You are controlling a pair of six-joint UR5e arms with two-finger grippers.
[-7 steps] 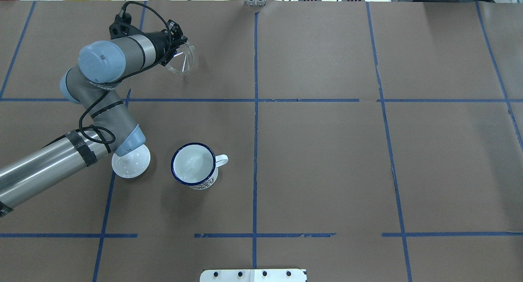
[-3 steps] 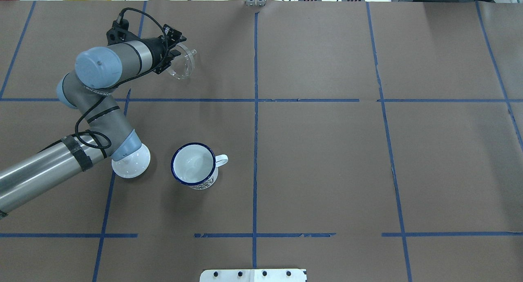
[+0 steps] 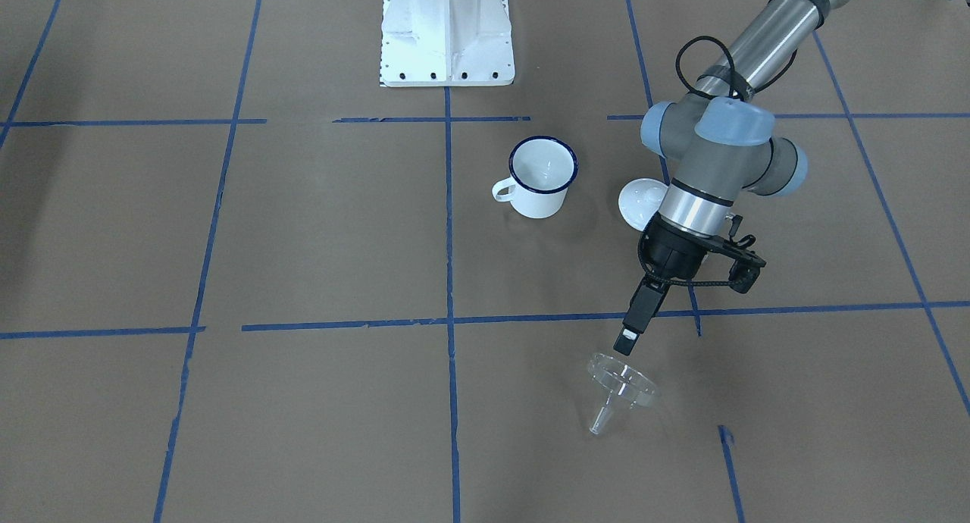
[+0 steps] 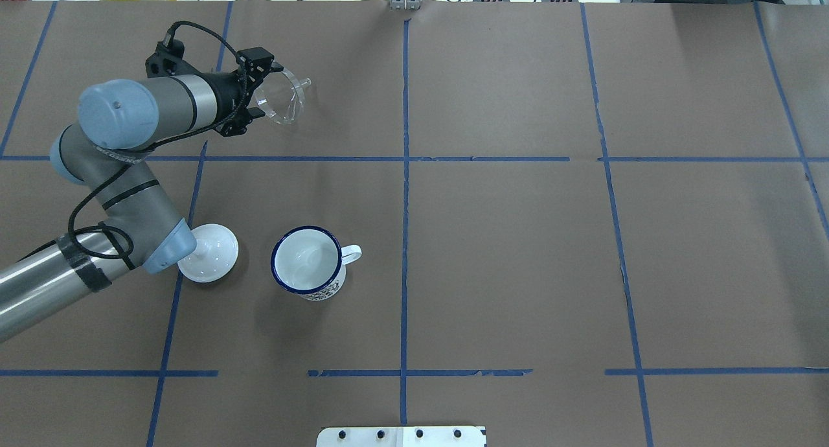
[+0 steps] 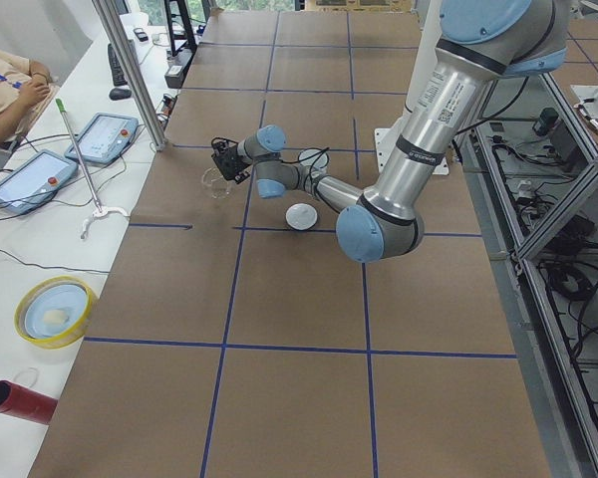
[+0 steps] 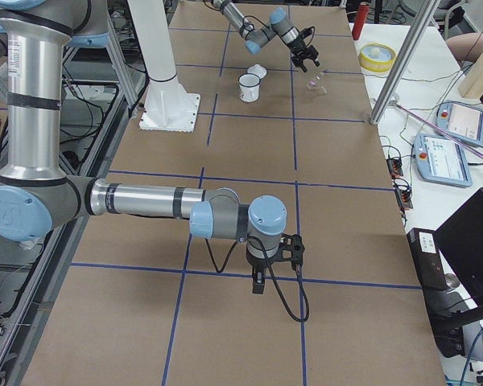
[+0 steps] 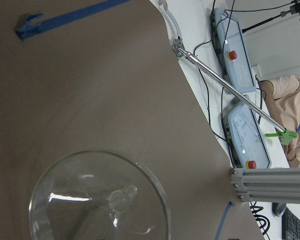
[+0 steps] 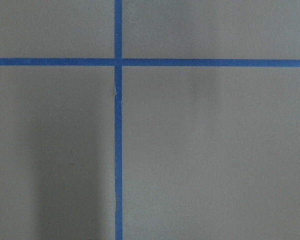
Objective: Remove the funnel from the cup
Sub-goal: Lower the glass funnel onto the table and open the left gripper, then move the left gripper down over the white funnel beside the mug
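Observation:
The clear funnel (image 4: 283, 97) lies tilted on the brown table at the far left, its spout pointing away from my left gripper. It also shows in the front view (image 3: 621, 390) and fills the bottom of the left wrist view (image 7: 97, 200). My left gripper (image 4: 259, 91) is open and empty, just clear of the funnel's rim (image 3: 627, 345). The white cup (image 4: 307, 262) with a dark blue rim stands upright and empty nearer the robot (image 3: 542, 176). My right gripper (image 6: 258, 281) hangs low over bare table far to the right; it is open.
A white round lid with a knob (image 4: 210, 251) lies left of the cup, partly under my left arm's elbow. The robot's white base plate (image 3: 447, 30) is at the near edge. The table's far edge, an aluminium post (image 7: 270, 182) and tablets lie beyond the funnel.
My left gripper has let go of the funnel and drawn back to the left. The funnel stays tilted on the table where it was set down. The cup and lid have not moved.

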